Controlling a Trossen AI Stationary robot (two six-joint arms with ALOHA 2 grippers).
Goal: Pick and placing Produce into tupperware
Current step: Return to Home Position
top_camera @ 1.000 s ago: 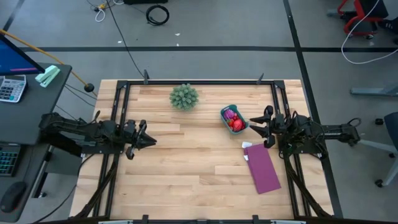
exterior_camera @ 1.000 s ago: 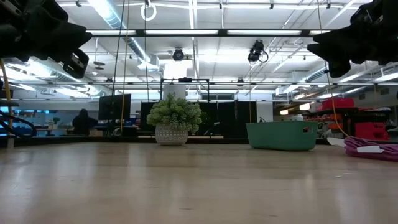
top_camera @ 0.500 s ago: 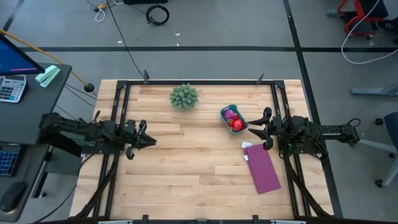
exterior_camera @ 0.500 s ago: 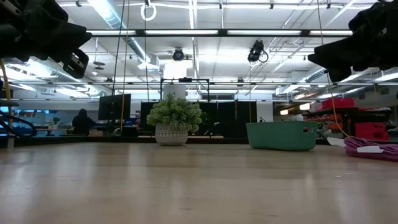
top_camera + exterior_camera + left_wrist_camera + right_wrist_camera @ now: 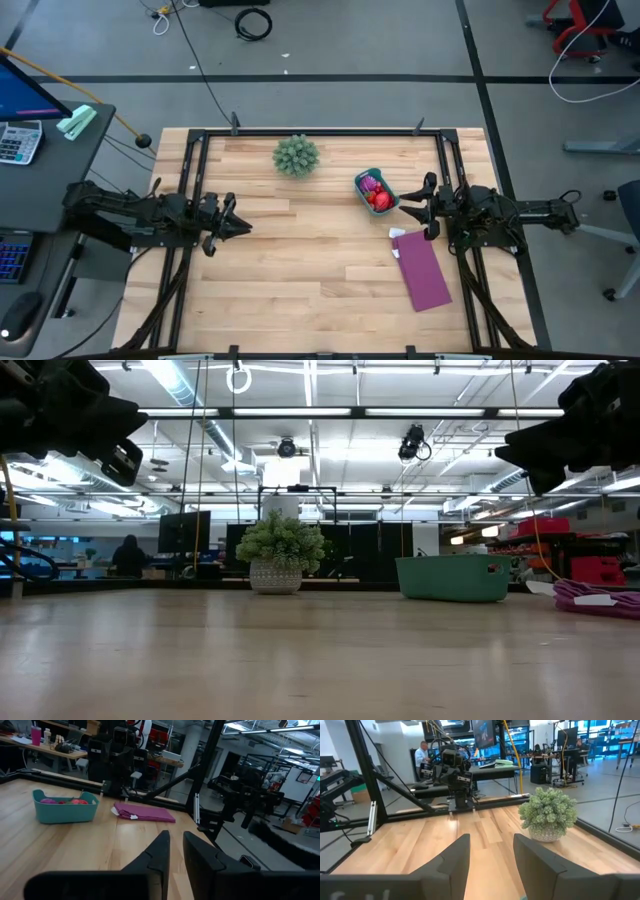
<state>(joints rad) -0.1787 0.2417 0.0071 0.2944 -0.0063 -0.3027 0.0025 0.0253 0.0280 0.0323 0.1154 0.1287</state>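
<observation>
The teal tupperware (image 5: pixel 376 192) stands on its base at the table's right side, also seen in the left wrist view (image 5: pixel 65 809). In it lie produce: a purple-pink ball (image 5: pixel 372 184) and a red piece (image 5: pixel 380 200). My right gripper (image 5: pixel 408 204) hovers level just right of the tub, open, with nothing between its fingers (image 5: pixel 491 840). My left gripper (image 5: pixel 246 228) hangs level over the table's left side, far from the tub. Its fingers (image 5: pixel 176 839) stand almost together with only a thin slit between them, holding nothing.
A spiky green plant ball (image 5: pixel 296 155) in a white pot stands at the table's far middle. A flat purple sheet (image 5: pixel 422 270) lies near the right edge, close to the tub. Black frame rails (image 5: pixel 190 190) run along the left, far and right sides.
My right gripper has sunk a little, staying above the same spot of the table. The tub and the produce have kept still.
</observation>
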